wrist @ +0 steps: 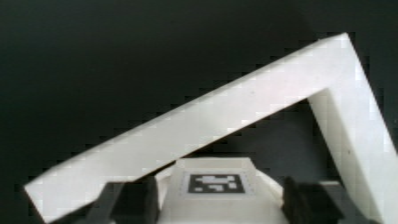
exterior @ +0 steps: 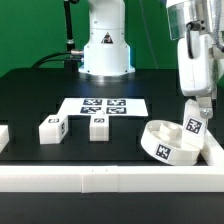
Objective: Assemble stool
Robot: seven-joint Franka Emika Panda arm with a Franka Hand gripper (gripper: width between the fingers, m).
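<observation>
Bright, even light here, from overhead I think: the two leg blocks [exterior: 52, 128] drop only short, soft shadows on the black table [exterior: 30, 90]. The front rail [exterior: 100, 178] glares almost blank white. Everything's coarse and slightly soft. Wrist view: the rail corner [wrist: 338, 80] washes out, my fingers [wrist: 118, 203] sit dark and blurred, and the tag [wrist: 217, 183] on the leg [wrist: 217, 207] I'm clamping reads fairly clear.

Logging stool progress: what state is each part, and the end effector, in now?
White round plastic disc seat: on table, near rail corner.
White plastic block leg: gripped, standing in the seat.
Second white block leg: loose on table.
Third white block leg: loose on table.
End effector: shut on the gripped leg.
</observation>
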